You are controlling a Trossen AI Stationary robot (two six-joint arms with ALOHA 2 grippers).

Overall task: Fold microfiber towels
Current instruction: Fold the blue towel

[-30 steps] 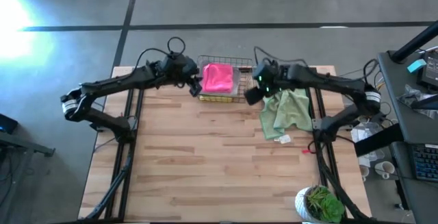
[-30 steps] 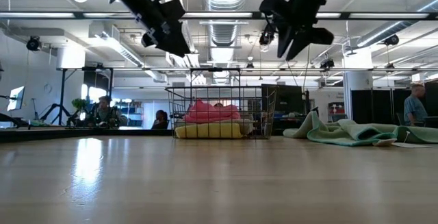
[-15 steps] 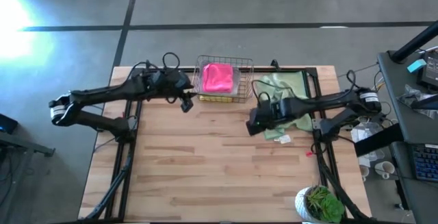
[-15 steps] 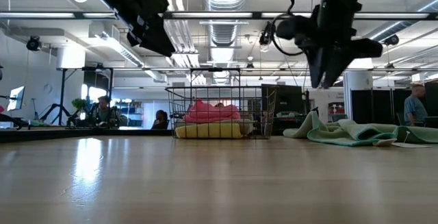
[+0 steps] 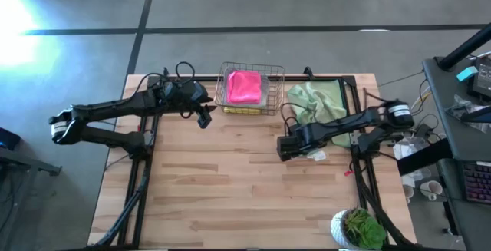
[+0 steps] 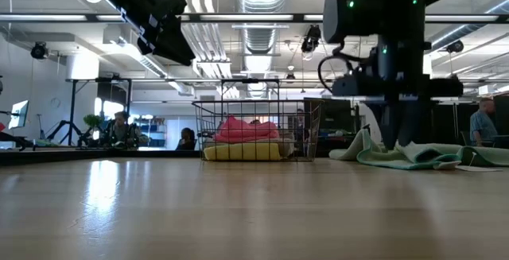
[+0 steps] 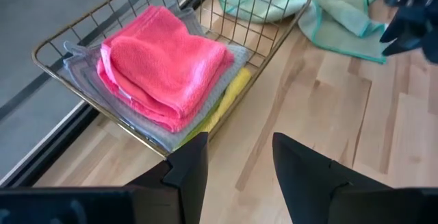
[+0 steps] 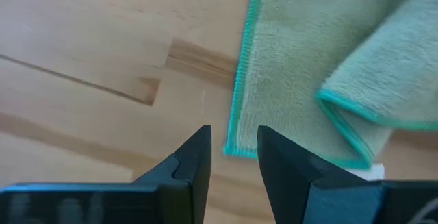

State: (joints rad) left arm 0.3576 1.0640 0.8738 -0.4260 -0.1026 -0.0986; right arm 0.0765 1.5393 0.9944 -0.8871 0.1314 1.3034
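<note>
1. High view: over the last second the right end effector point(image 5: 285, 150) has swung away from the copper wire basket point(image 5: 247, 110) and come down at the near corner of the pale sage green towel point(image 5: 314, 105), which lies spread and rumpled just right of the basket. The left end effector point(image 5: 204, 118) has drawn back to the basket's left side. My reading is that this towel is next for folding. The table point(image 5: 230, 182) lies bare toward the front, giving room to drag the cloth out.

2. Low view: the right arm now stands low over the sage towel point(image 6: 413, 153); the left hangs high and clear.

3. Left wrist view: its fingers point(image 7: 188, 166) are parted and hold nothing. The hot pink towel point(image 7: 164, 66) sits folded on the grey and yellow ones inside the basket.

4. Right wrist view: parted fingers point(image 8: 194, 159) bracket the towel's teal-stitched corner point(image 8: 236, 148), with nothing gripped yet.
</note>
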